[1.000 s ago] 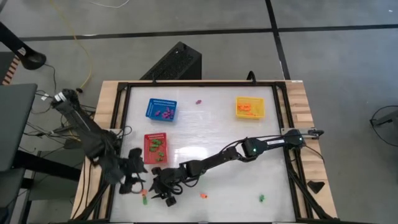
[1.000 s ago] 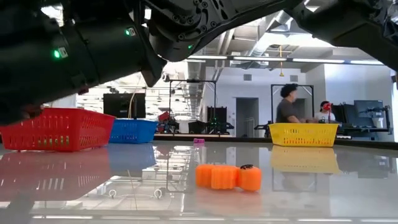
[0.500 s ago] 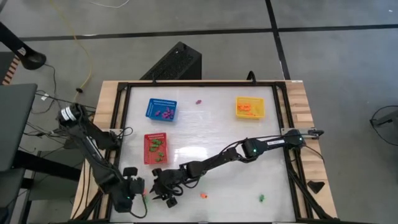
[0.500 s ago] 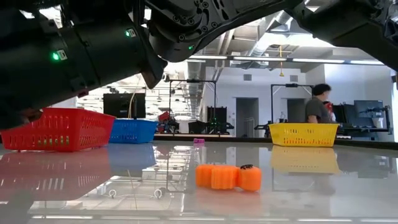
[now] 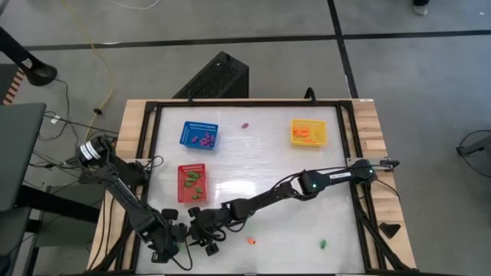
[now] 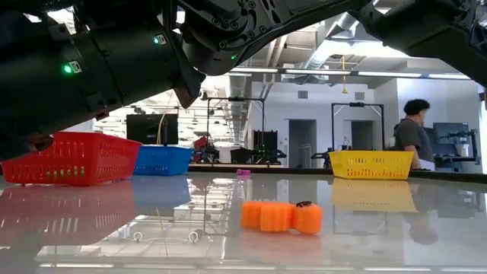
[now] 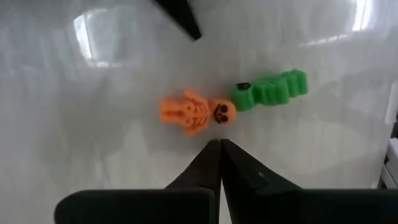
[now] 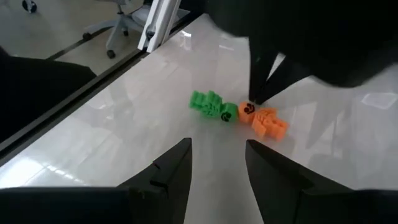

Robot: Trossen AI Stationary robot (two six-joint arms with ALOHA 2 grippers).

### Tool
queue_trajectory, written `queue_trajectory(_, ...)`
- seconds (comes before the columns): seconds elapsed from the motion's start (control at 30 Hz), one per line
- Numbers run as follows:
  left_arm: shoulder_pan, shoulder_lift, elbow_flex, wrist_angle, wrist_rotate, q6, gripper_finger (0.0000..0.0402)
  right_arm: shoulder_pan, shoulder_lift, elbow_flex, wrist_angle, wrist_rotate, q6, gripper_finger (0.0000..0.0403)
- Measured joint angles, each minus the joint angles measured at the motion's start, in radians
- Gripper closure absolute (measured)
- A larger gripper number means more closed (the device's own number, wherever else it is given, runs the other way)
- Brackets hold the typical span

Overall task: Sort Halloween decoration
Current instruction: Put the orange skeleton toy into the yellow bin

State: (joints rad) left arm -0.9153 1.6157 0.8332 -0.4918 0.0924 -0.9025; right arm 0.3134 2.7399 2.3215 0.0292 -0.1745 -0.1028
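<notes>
The left tool (image 7: pixel 219 144) hangs low over the near-left part of the white glossy table (image 5: pixel 276 165), its two dark fingers pressed together with nothing between them. Just ahead of their tips lies a tiny orange plastic skeleton figure (image 7: pixel 196 112), and touching its head is a tiny green ribbed plastic figure (image 7: pixel 272 90).

Both look light, stiff and smooth. On this slick top they would likely skid if nudged, so a pinch across the orange torso, its widest part, seems safest.

The right tool (image 8: pixel 217 163) sits just beside the left one, fingers spread with a gap and empty, with the same pair ahead of it (image 8: pixel 269 121).

Compared with a second ago, the left arm has swung in toward the right tool and its fingers, then wide apart, have shut. The right arm has not moved, and the trinkets lie where they did.
</notes>
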Motion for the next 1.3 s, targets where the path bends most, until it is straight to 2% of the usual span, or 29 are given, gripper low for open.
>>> queue_trajectory(0.2, 0.054, 0.005, 0.007, 0.003, 0.014, 0.098, 0.0401, -0.001, 0.0, 0.0, 0.0, 0.002, -0.003, 0.0223)
queue_trajectory(0.37, 0.082, -0.001, 0.006, -0.001, 0.014, 0.114, 0.0401, -0.003, 0.0, 0.0, -0.007, 0.024, -0.003, 0.0223)
queue_trajectory(0.93, 0.084, 0.0, 0.023, -0.044, 0.016, 0.167, 0.0402, -0.003, -0.001, 0.0, -0.039, 0.027, -0.036, 0.0223)
queue_trajectory(1.13, 0.085, 0.0, 0.059, -0.125, -0.027, 0.212, 0.0401, -0.003, -0.047, 0.0, -0.136, 0.041, -0.086, 0.0223)
queue_trajectory(1.3, 0.091, -0.001, 0.063, -0.101, -0.027, 0.248, 0.0401, -0.008, -0.055, 0.0, -0.167, 0.042, -0.101, 0.0223)
